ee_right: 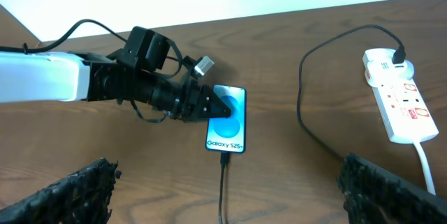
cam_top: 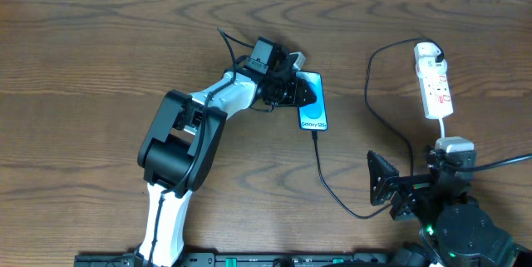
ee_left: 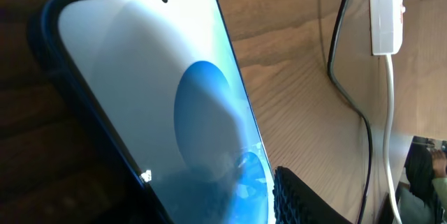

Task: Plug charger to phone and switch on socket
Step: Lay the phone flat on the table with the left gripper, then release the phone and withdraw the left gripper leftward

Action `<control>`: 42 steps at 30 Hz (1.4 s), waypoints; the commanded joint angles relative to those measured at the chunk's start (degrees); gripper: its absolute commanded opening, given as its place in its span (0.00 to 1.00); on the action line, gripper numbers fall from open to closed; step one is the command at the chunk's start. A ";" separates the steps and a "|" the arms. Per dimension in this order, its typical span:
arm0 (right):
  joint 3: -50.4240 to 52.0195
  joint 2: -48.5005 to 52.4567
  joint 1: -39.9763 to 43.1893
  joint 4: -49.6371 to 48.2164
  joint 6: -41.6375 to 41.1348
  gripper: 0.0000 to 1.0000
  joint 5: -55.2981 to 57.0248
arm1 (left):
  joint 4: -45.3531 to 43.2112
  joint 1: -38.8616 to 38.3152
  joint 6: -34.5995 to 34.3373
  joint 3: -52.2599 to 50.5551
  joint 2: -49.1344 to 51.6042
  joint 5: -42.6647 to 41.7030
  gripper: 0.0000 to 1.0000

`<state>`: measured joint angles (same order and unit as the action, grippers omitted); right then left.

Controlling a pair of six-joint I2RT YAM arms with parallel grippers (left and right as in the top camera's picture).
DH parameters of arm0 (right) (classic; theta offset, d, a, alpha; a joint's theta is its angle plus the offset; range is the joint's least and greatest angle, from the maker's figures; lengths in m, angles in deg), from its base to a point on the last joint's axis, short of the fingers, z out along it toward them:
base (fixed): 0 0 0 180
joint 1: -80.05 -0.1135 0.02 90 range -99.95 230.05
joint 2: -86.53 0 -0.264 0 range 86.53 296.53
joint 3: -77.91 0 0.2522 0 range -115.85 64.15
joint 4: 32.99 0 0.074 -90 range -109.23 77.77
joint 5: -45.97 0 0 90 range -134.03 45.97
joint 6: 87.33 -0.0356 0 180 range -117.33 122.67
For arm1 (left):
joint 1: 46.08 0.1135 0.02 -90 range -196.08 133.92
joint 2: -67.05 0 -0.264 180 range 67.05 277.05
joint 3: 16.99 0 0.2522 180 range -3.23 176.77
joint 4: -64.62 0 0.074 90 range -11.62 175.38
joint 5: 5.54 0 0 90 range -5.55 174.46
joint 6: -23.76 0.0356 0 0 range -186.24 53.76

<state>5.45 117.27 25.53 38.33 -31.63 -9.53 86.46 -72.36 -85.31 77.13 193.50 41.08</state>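
Wooden counter (cam_top: 83,51): the Galaxy phone (cam_top: 314,113) lies partly under the left end effector (cam_top: 299,92), grip unclear. The right wrist and overhead views show the right end effector (ee_right: 227,189) wide.

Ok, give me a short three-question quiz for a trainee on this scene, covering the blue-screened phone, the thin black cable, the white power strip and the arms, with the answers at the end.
1. True or false: the long thin black charger cable meets the slim cyan-screened smartphone at the short edge nearest its white text.
2. Where does the cable's other end go? A. into the narrow white power strip; B. into a wall outlet; C. it lies loose on the wood.
3. Fill in: the right gripper has its jaws standing ____.
Key: 1 true; 2 A; 3 open.
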 commanded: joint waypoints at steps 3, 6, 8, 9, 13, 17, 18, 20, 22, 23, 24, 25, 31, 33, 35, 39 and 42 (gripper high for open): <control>0.44 0.28 -0.17 -0.13 -0.83 0.99 0.98 | 1.57 0.13 5.16 -1.38 2.56 6.45 0.51; 0.44 0.31 -0.17 -0.11 -0.83 0.99 0.98 | 1.75 0.07 5.55 -1.38 2.56 6.62 0.52; 0.44 0.28 -0.17 -0.13 -0.83 0.99 1.14 | 1.75 0.07 5.53 -1.38 2.56 7.41 0.52; 0.44 0.31 -0.17 -0.11 -0.83 0.99 1.14 | 1.77 0.07 5.51 -1.38 2.56 8.13 0.52; 0.44 0.28 -0.17 -0.20 -0.90 0.99 0.59 | 2.80 0.07 5.51 -1.38 2.56 11.15 0.52; 0.44 0.28 -0.17 -0.28 -1.01 0.99 -1.79 | 4.13 0.98 5.53 -1.36 2.25 13.00 0.54; 0.44 0.31 -0.17 -0.28 -1.01 0.99 -1.88 | 4.44 1.42 5.53 -1.36 1.77 13.00 0.57; 0.44 0.35 -0.17 -0.31 -0.98 0.99 -1.73 | 5.62 2.78 5.55 -1.36 0.11 13.05 0.59; 0.44 0.57 -0.17 -0.28 -1.01 0.95 -0.26 | 7.34 4.57 5.64 -1.36 -2.91 13.53 0.59; 0.50 0.81 -0.17 -0.22 -1.01 0.84 1.14 | 8.44 5.53 5.81 -1.36 -4.85 14.80 0.59; 0.63 1.18 -0.17 -0.09 -1.03 0.73 2.32 | 9.70 6.43 6.21 -1.36 -7.15 16.81 0.59; 0.94 1.73 -0.17 -0.11 -1.05 0.65 3.93 | 11.34 7.32 6.69 -1.36 -9.88 19.39 0.59; 2.93 6.95 -0.15 -0.15 -9.07 0.24 10.88 | 22.40 9.88 8.70 -1.36 -26.69 34.16 0.59; 3.72 11.39 0.87 -0.15 -13.09 0.09 11.93 | 27.96 9.88 9.03 -1.38 -34.71 39.76 0.59; 3.74 15.65 2.97 -0.13 -15.98 0.01 11.39 | 31.82 9.88 9.05 -1.38 -40.11 41.59 0.59; 3.72 23.67 10.14 -0.17 -19.08 0.01 7.63 | 38.40 9.88 9.05 -1.38 -49.22 41.75 0.61; 3.69 28.83 18.47 -0.52 -19.23 0.01 0.39 | 43.43 9.88 8.98 -1.55 -55.28 43.56 0.72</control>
<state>8.64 142.23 36.65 37.91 -47.30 -3.14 126.41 -62.46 -77.25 75.56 143.12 80.42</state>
